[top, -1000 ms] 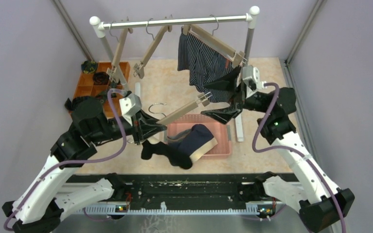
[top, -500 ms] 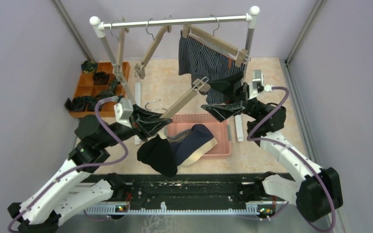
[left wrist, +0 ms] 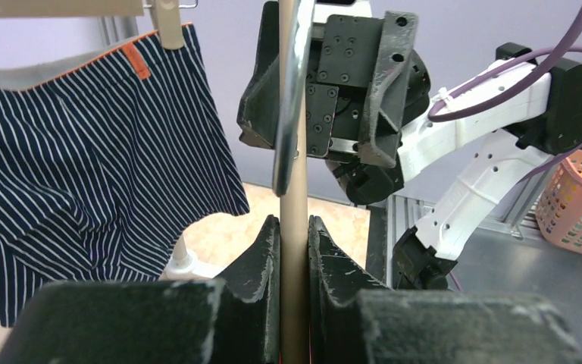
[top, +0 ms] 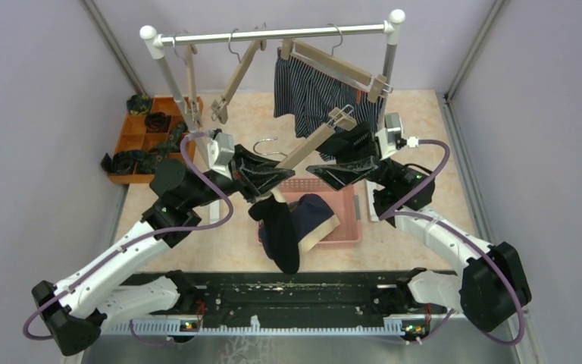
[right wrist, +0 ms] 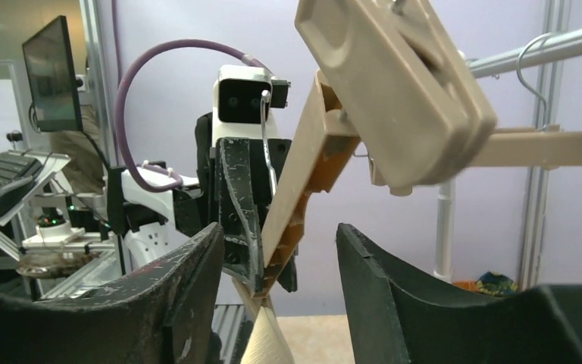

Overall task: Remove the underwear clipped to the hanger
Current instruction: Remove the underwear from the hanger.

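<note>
Underwear [top: 280,231] hangs lengthwise straight down from tilted hanger [top: 311,142] in left hand [top: 269,173]

Behind, on rail [top: 273,33]: hanger [top: 333,64] with underwear [top: 311,95]. In front, on table [top: 417,114]: basket [top: 348,216]; tray [top: 130,140] at far left.

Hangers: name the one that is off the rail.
The slanted plastic hanger between the arms, clamped in the left pincer; the other three hook on the rail, one carrying striped boxers.
</note>
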Motion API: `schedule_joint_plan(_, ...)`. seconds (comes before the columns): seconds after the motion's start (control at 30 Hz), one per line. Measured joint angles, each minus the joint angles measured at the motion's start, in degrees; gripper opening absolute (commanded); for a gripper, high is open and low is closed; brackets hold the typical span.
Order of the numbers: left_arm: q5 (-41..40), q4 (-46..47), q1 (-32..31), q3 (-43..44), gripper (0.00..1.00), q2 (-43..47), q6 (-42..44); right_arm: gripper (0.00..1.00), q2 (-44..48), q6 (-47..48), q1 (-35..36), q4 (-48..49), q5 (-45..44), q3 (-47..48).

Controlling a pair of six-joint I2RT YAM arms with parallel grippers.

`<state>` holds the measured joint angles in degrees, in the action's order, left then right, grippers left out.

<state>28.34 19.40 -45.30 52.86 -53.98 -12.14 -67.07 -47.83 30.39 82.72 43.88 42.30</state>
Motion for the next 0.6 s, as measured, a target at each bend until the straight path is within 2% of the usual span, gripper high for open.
schedule_joint_plan(0.13, 1.05, 2.62, 0.0, 0.07, 0.0, -0.33, -1.38, 0.48, -0.02, 0.24, 0.0, 0.04, -0.66, 1.18)
schedule_joint_plan(0.27, 1.86, 6.32, 0.0, -0.11, 0.0, -0.5, -3.56, 0.47, 0.0, 0.26, 0.0, 0.33, -1.14, 1.75)
schedule_joint_plan(0.43, 3.48, 11.23, 0.0, -0.72, 0.0, -1.2, -6.25, 0.6, 0.0, 0.26, 0.0, 0.61, -2.03, 1.75)
schedule_joint_plan(0.6, 5.27, 13.79, -0.07, -1.16, 0.0, -2.75, -8.5, 0.62, -0.09, 0.2, 0.0, 1.88, -3.06, 1.92)
